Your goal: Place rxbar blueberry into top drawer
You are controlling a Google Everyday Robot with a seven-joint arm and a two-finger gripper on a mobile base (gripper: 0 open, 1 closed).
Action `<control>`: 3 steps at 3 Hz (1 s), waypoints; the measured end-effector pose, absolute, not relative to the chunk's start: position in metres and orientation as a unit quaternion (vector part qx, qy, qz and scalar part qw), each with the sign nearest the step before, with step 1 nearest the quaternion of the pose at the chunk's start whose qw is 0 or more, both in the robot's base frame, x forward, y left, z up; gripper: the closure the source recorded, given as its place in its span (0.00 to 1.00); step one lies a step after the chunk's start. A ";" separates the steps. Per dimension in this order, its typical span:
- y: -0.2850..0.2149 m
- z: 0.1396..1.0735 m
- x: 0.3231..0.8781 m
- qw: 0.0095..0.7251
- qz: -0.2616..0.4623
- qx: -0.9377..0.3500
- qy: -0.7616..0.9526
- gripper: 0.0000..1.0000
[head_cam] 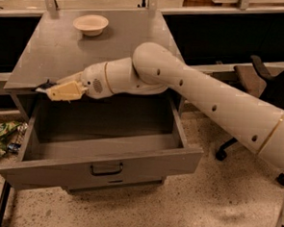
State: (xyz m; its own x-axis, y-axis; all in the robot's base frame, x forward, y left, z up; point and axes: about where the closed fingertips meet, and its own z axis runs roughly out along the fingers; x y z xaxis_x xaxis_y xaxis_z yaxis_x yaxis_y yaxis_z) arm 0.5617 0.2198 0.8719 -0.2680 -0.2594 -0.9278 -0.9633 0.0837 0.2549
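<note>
- gripper point(54, 90) is clamped on rxbar blueberry point(43, 86), a flat dark wrapper, held above rear left corner of top drawer point(105, 154)
- drawer is pulled open: grey boxy metal, curved dark handle point(106, 169)
- round pale bowl point(90, 24) is set on cabinet top point(54, 47)

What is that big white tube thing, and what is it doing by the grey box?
That is a robot's long cream-white arm. There is only one picture of this moment, and its camera looks down from in front. At the arm's end is the two-finger gripper, a kind of pincer hand. It hovers at the front left edge of the flat grey cabinet top, just above the open wide grey metal top drawer. It seems to pinch a small dark-blue snack bar, which only peeks out. A round pale bowl stands on the cabinet top. Crumpled green wrappers lie on the floor.
</note>
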 end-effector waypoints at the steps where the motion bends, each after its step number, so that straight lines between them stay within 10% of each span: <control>1: 0.207 0.844 0.529 0.330 0.468 -0.485 0.661 1.00; 3: 0.183 0.741 0.522 0.267 0.411 -0.491 0.720 1.00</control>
State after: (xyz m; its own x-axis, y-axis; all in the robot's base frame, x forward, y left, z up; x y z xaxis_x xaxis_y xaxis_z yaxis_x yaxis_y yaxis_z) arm 0.5216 0.1827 0.7407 -0.3753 -0.4875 -0.7884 -0.9267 0.1796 0.3301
